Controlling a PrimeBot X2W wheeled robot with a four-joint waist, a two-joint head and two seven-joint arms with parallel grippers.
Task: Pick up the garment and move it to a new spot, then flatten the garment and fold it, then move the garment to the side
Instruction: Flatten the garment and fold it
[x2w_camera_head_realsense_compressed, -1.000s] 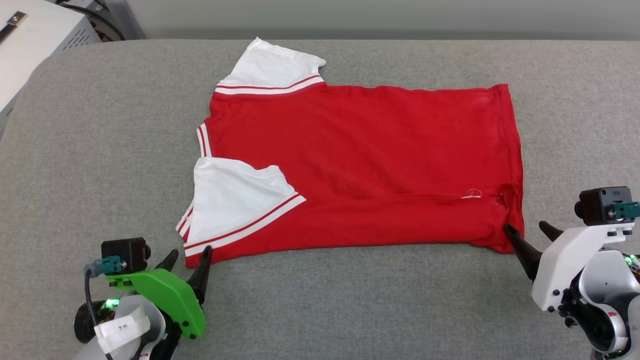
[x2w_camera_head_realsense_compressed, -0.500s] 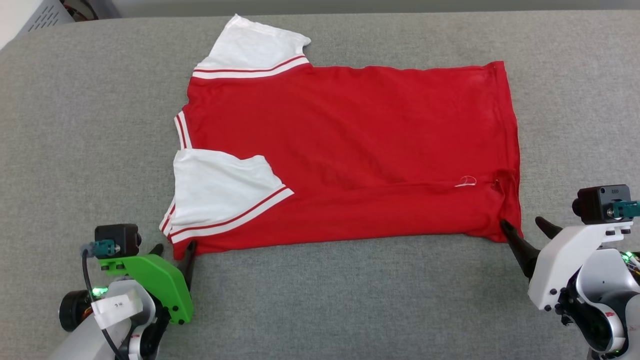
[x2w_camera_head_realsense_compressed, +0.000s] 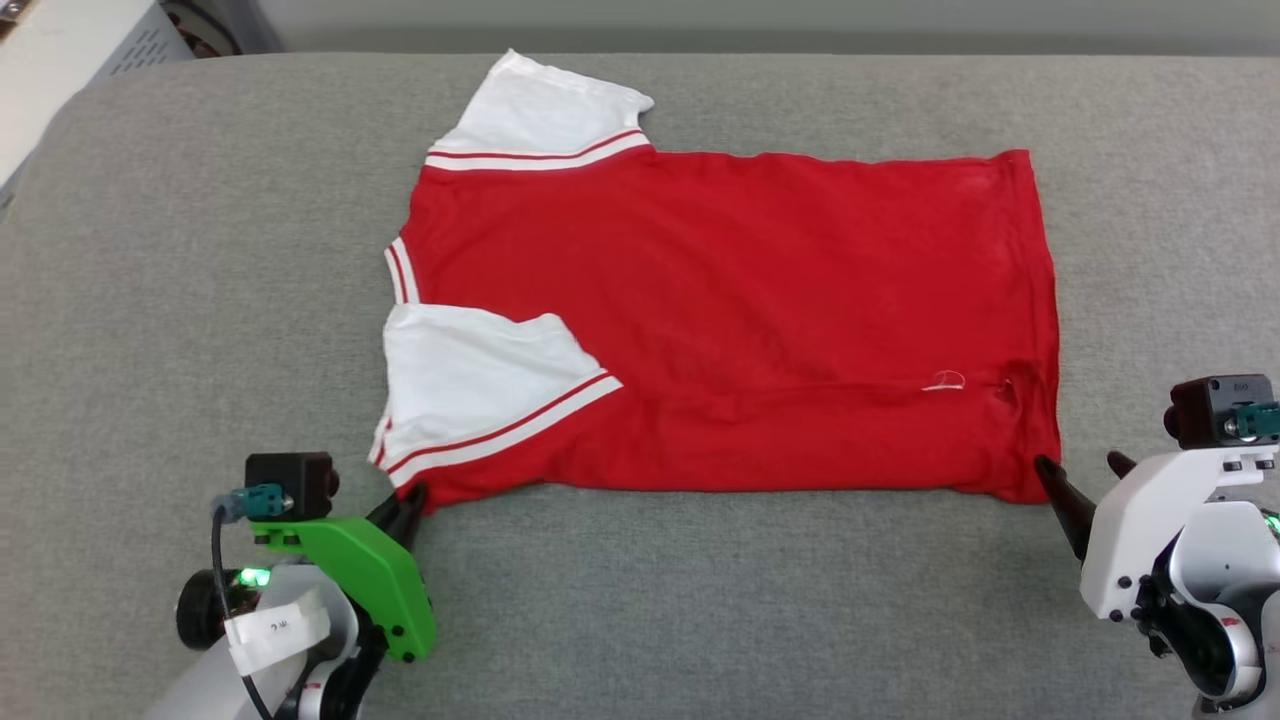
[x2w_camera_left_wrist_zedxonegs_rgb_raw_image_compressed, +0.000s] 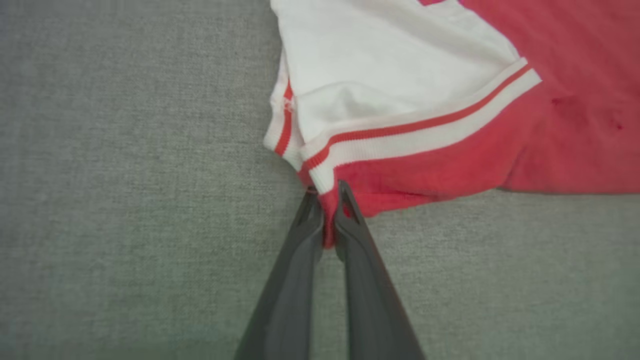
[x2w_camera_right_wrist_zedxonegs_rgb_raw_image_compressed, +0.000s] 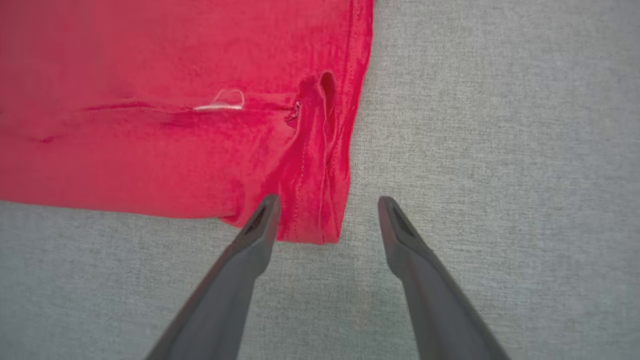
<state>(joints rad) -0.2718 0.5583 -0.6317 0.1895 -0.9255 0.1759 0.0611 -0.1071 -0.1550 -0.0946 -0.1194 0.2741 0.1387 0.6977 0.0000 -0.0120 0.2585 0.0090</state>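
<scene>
Lying spread out on the grey padded surface, the garment has its neck end to the left and its hem to the right, roughly in the middle of the surface. Its body is red. One white sleeve sticks out at the far left corner, and the other white sleeve is folded in over the red cloth at the near left. Both sleeves carry red-and-white striped trim. A faint crease runs along the near part of the body, and a small white thread loop sits on it close to the hem.

The left gripper is at the near left corner of the shirt. Its two dark fingers are pressed together with a pinch of red fabric caught between the tips, just below the striped band of the folded sleeve.

The right gripper is at the near right corner with its fingers spread wide. The hem corner lies between them: one tip is at the red cloth's near edge, the other is over bare grey padding just beside the hem. It holds nothing.

A white box stands beyond the surface's far left corner.
</scene>
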